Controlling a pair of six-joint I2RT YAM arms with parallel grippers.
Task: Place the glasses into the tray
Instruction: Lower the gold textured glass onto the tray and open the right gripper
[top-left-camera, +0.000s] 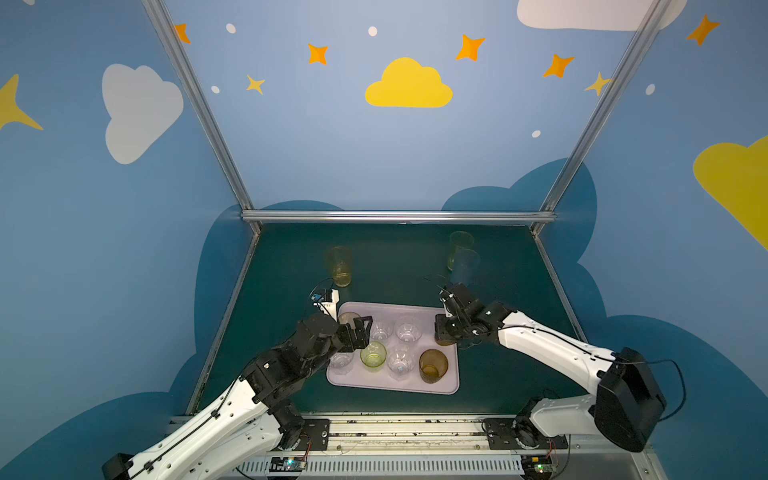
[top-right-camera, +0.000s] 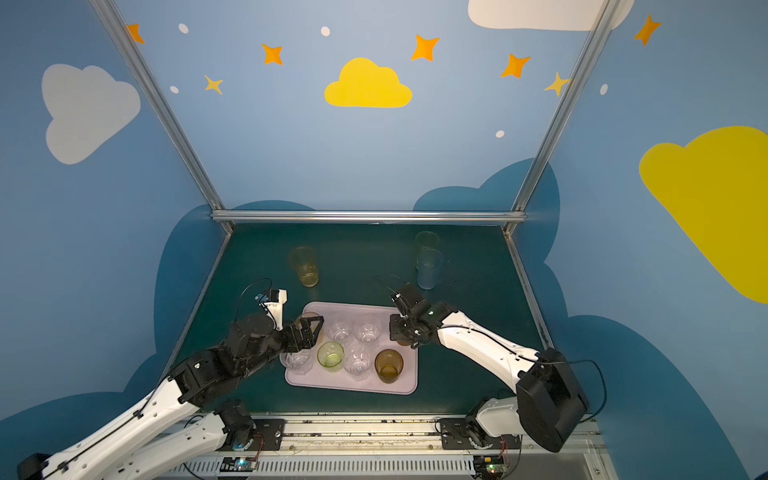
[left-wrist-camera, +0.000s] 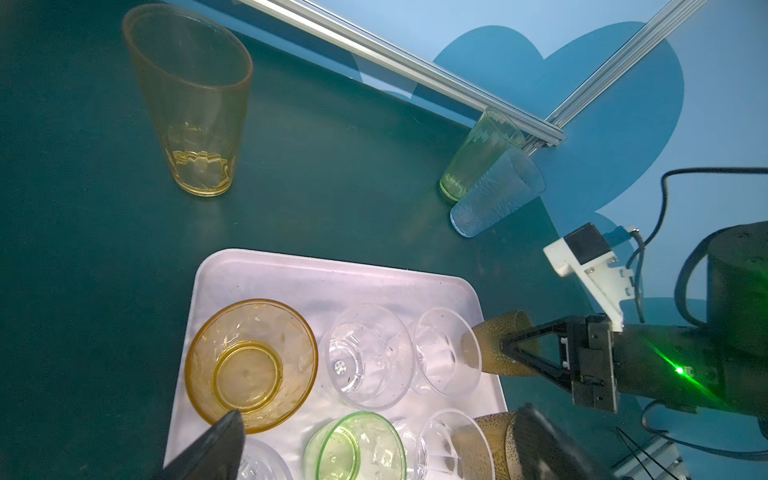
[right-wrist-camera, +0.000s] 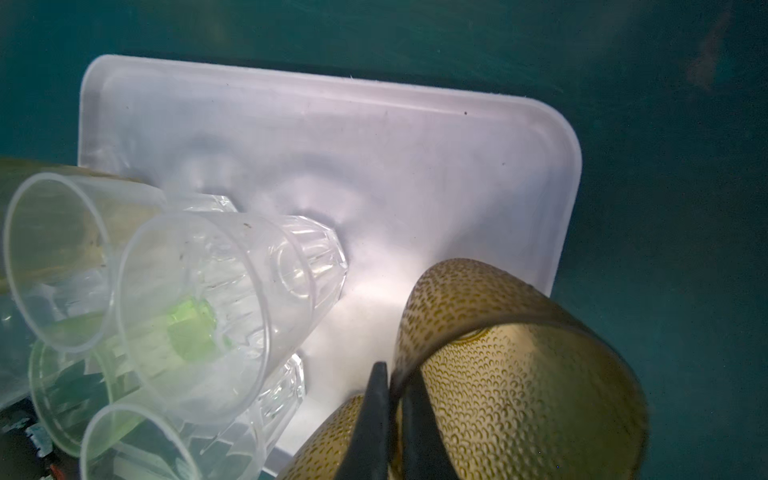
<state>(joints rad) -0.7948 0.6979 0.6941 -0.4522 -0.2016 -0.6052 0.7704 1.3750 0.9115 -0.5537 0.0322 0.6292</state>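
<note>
The lilac tray (top-left-camera: 390, 389) (top-right-camera: 353, 388) holds several short glasses: orange (left-wrist-camera: 249, 361), green (top-left-camera: 373, 354), clear ones (top-left-camera: 409, 328) and a brown one (top-left-camera: 433, 365). My right gripper (right-wrist-camera: 392, 374) (top-left-camera: 442, 332) is shut on the rim of another brown glass (right-wrist-camera: 519, 374) (left-wrist-camera: 503, 345) at the tray's far right corner. I cannot tell whether this glass touches the tray. My left gripper (left-wrist-camera: 380, 411) (top-left-camera: 358, 329) hangs open and empty over the tray's left part, next to the orange glass. Off the tray stand tall yellow (top-left-camera: 339, 266), green (top-left-camera: 459, 245) and blue (top-left-camera: 465, 266) glasses.
The dark green table (top-left-camera: 507, 365) is fenced by aluminium rails (top-left-camera: 395, 216) at the back and sides. The tall green and blue glasses stand close together just behind my right wrist. The yellow one stands behind my left wrist camera mount (top-left-camera: 328, 301).
</note>
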